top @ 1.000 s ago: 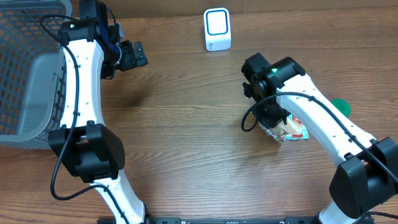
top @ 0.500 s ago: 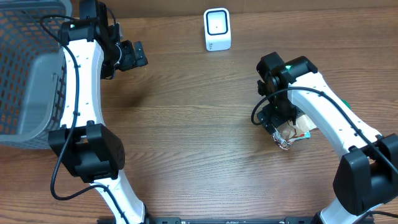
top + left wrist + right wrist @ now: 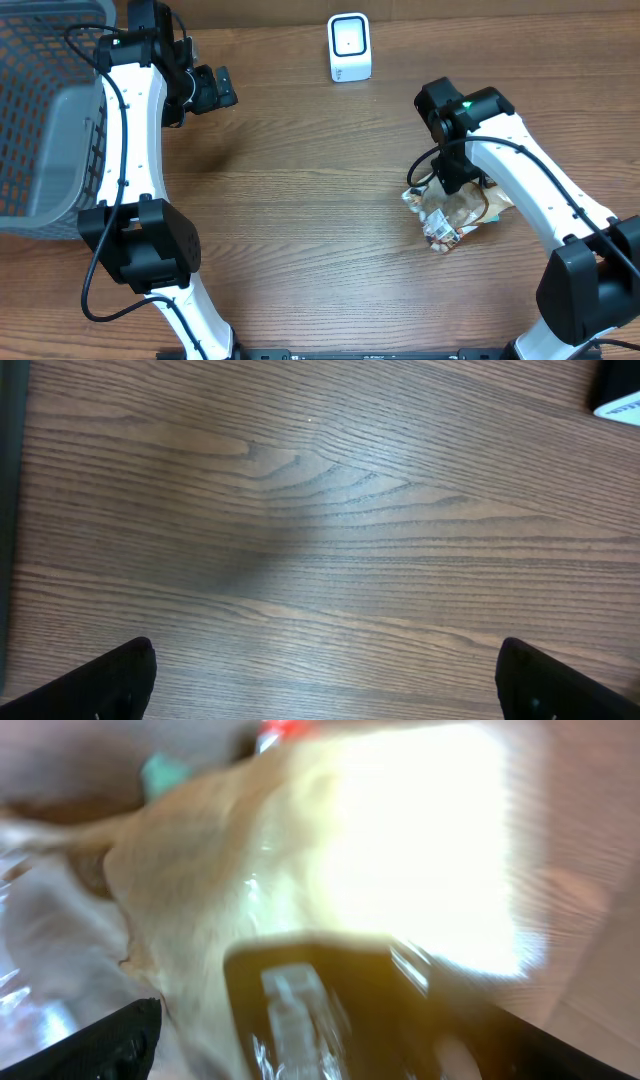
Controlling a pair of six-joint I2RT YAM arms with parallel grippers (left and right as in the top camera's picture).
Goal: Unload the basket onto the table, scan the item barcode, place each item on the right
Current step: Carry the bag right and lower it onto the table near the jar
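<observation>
Crinkled, clear-wrapped tan packet [image 3: 446, 220] is falling toward the wooden table [image 3: 300, 220].

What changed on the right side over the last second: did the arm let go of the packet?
Yes. The right gripper opened and let go of the snack packet, which now falls loose toward the table beneath it, spread a little wider than before. The right wrist shifted slightly to the right. The left gripper, open and empty, the scanner and the basket stayed as they were.
</observation>
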